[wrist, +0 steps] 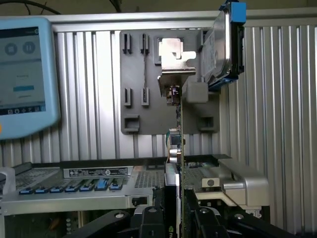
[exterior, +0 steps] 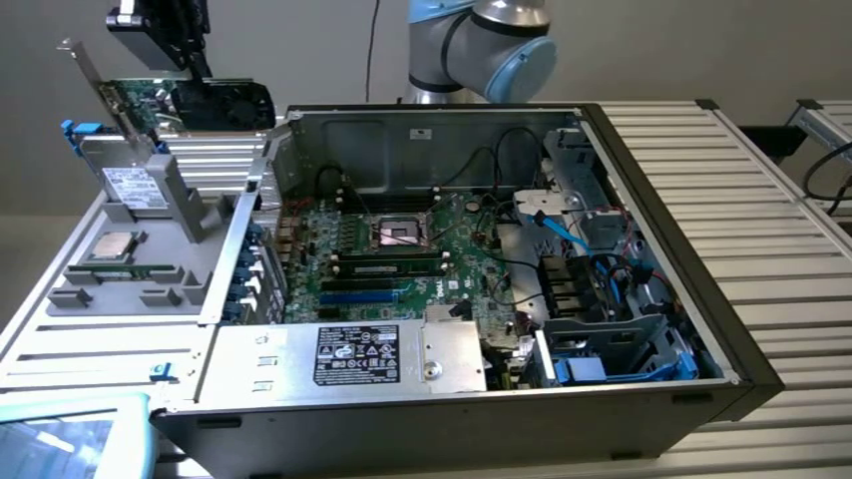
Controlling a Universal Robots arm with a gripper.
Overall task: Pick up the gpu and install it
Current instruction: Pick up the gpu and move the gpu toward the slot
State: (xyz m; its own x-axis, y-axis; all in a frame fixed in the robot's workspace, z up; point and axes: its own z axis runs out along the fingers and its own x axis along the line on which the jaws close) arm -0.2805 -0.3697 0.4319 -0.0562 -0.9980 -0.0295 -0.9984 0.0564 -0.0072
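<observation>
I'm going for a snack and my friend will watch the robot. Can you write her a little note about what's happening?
Gripper: shut on the graphics card.
Where: the card hangs in the air above the grey tray, to the exterior view's left of the open computer.
Done: card picked up.
Left: the card is not in the computer yet.

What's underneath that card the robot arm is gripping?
Below the gpu in the gripper sits a grey tray holding a hard drive and a processor. The card's edge hides the tray spot directly beneath it.
</observation>
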